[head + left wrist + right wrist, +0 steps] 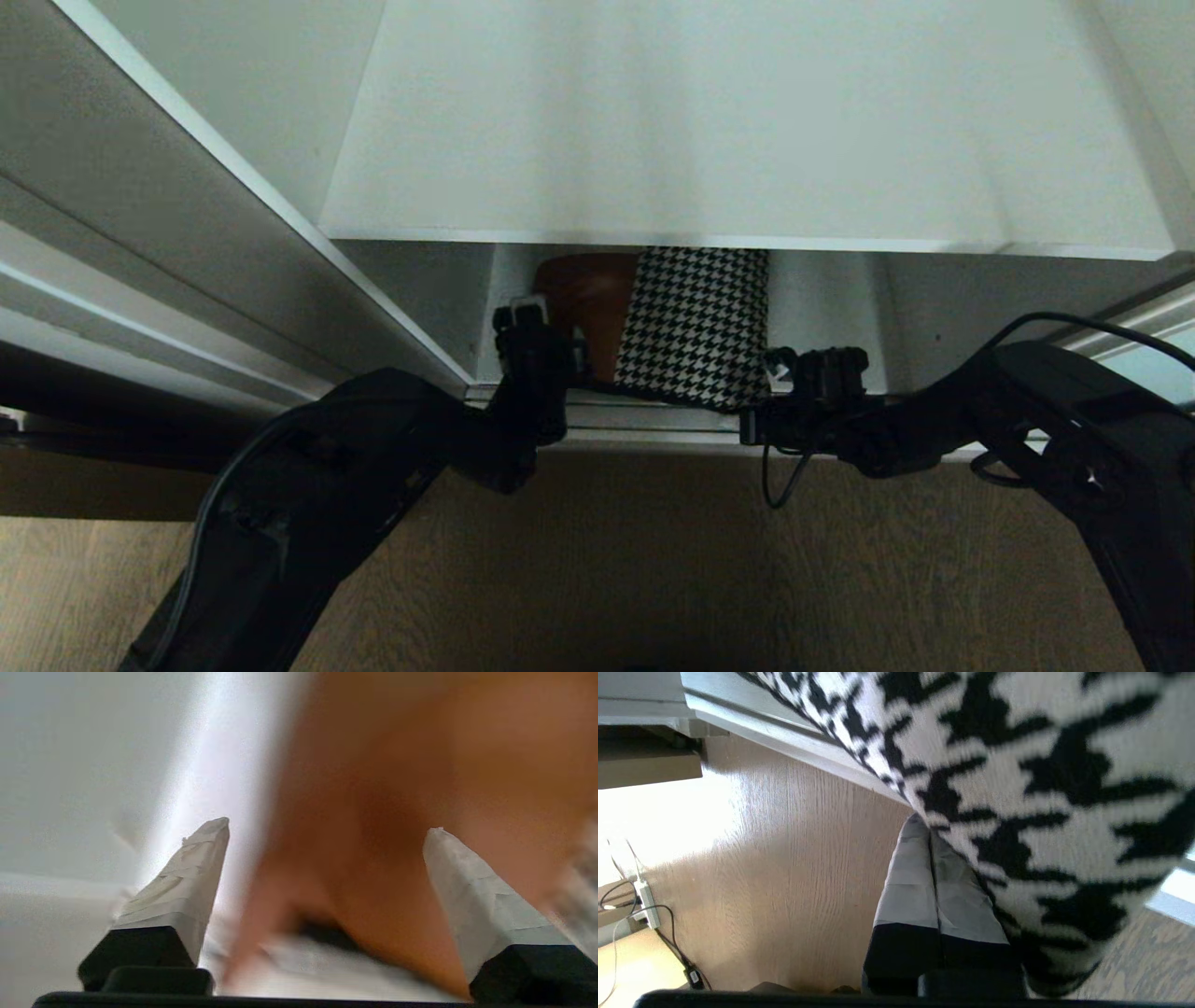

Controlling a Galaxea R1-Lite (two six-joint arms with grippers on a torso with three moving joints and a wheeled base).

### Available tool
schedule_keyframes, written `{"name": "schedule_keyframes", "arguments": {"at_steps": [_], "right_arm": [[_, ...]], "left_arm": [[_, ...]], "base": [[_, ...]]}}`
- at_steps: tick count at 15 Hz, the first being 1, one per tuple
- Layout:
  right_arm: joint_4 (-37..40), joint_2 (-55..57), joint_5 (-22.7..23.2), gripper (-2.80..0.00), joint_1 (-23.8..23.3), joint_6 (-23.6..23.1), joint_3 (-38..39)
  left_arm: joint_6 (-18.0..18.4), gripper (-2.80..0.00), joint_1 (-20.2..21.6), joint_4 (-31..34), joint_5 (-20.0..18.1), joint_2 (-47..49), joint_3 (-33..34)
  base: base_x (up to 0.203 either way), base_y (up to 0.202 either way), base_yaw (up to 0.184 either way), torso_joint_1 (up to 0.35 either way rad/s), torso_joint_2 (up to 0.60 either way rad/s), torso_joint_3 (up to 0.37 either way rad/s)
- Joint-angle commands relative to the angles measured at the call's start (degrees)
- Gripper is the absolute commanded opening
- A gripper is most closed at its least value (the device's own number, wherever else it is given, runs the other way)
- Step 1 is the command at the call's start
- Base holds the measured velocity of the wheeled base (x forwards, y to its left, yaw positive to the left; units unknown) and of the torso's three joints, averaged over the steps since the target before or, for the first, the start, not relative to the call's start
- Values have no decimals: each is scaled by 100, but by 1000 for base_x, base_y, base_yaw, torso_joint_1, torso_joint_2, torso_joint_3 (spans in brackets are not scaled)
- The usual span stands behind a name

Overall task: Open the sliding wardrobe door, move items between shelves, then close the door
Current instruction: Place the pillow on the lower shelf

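The cushion [691, 327] stands on the lower of the 2 white shelves [728, 140], under the upper board, tilted with its long axis running from the dark back of the compartment out toward the front edge; its houndstooth corner overhangs the silver door track [644, 415], the tan-brown part on the robot's left. The left gripper [322, 896] has its jaws spread wide, clear of the brown side. The right gripper [930, 877] has its fingers pressed together, touching the houndstooth edge. Wood-grain floor [597, 560] lies below.
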Motion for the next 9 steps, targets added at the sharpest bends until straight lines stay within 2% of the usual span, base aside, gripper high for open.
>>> {"name": "schedule_keyframes", "arguments": {"at_steps": [1,2,3,7,9], "right_arm": [[-6,-27,11,-280,-16,1,27],[9,-80,11,-280,-69,-7,34],[92,-131,11,-280,-103,-14,27],[356,-167,11,-280,-170,-133,-69],[347,-145,11,-280,-231,-150,-78]], "left_arm": [[-85,0,-274,28,-171,-346,614],[-143,0,-433,185,-260,-383,787],[-165,-280,-493,361,-303,-340,791],[-203,-280,-482,821,-590,29,391],[-202,-280,-390,1030,-605,357,-179]], "base": [[0,0,0,0,0,0],[0,0,0,0,0,0],[0,0,0,0,0,0],[0,0,0,0,0,0],[0,0,0,0,0,0]]}}
